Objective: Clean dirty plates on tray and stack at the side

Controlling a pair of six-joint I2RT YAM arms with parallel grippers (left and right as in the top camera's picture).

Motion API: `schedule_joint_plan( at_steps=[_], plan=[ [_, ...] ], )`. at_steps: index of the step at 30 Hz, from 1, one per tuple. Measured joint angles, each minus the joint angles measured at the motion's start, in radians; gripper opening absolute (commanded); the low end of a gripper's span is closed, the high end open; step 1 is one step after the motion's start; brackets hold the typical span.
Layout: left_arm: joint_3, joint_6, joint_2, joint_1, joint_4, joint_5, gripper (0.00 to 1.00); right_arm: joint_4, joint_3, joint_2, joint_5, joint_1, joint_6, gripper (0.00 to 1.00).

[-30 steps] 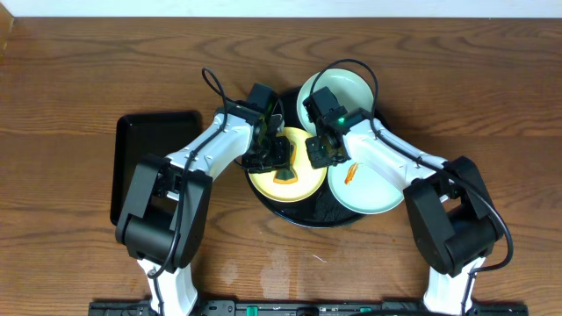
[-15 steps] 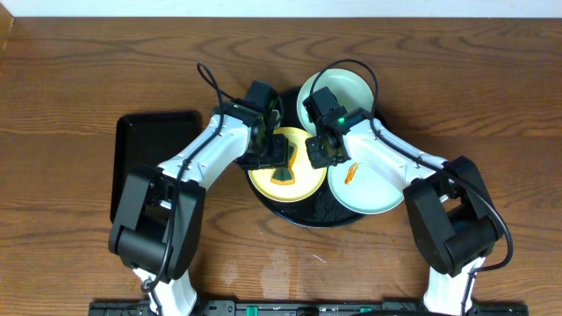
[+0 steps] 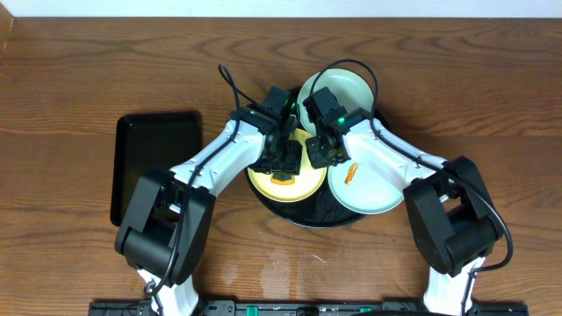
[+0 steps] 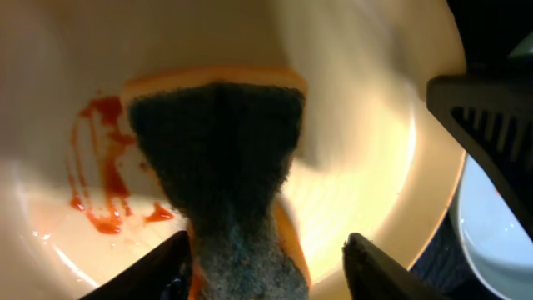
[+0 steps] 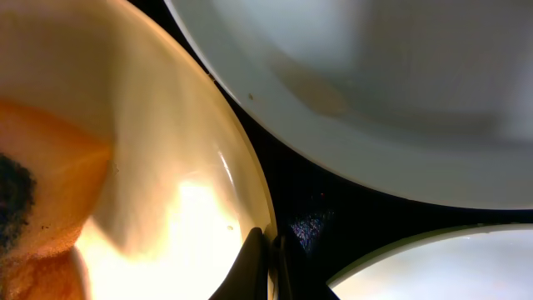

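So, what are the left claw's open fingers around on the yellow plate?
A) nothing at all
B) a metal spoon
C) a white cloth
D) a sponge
D: in the left wrist view the left claw's open fingers are around a sponge, dark scrub face toward the camera, on the yellow plate beside a red smear.
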Motion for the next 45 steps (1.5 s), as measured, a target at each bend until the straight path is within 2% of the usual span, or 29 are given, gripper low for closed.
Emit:
schedule_joint_plan(
  at_steps=[5, 7, 10, 12, 16, 17, 27, 36, 45],
  plan=[
    [0.0, 0.002, 0.005, 0.0, 0.0, -0.01, 0.5, 0.0, 0.0, 0.0, 0.0, 0.0, 0.0, 0.03],
    [0.0, 0.002, 0.014, 0.0, 0.0, -0.011, 0.43, 0.0, 0.0, 0.0, 0.0, 0.0, 0.0, 0.03],
    [0.0, 0.002, 0.026, 0.0, 0.002, -0.011, 0.4, 0.0, 0.0, 0.0, 0.0, 0.0, 0.0, 0.02],
    [0.0, 0.002, 0.028, 0.0, 0.005, -0.012, 0.32, 0.0, 0.0, 0.0, 0.0, 0.0, 0.0, 0.02],
    [0.0, 0.006, 0.028, 0.001, 0.018, -0.015, 0.09, 0.0, 0.0, 0.0, 0.0, 0.0, 0.0, 0.02],
    [0.0, 0.01, 0.028, 0.001, 0.022, -0.014, 0.08, 0.0, 0.0, 0.0, 0.0, 0.0, 0.0, 0.02],
    [0.0, -0.06, 0.028, 0.001, 0.032, -0.01, 0.08, -0.001, 0.0, 0.0, -0.001, 0.0, 0.0, 0.01],
    [0.0, -0.123, 0.029, 0.001, 0.105, 0.064, 0.07, -0.001, 0.0, 0.0, -0.002, 0.0, 0.0, 0.01],
    [-0.014, -0.177, 0.03, 0.001, 0.094, -0.03, 0.07, -0.001, 0.0, 0.0, -0.002, 0.0, 0.0, 0.01]
  ],
)
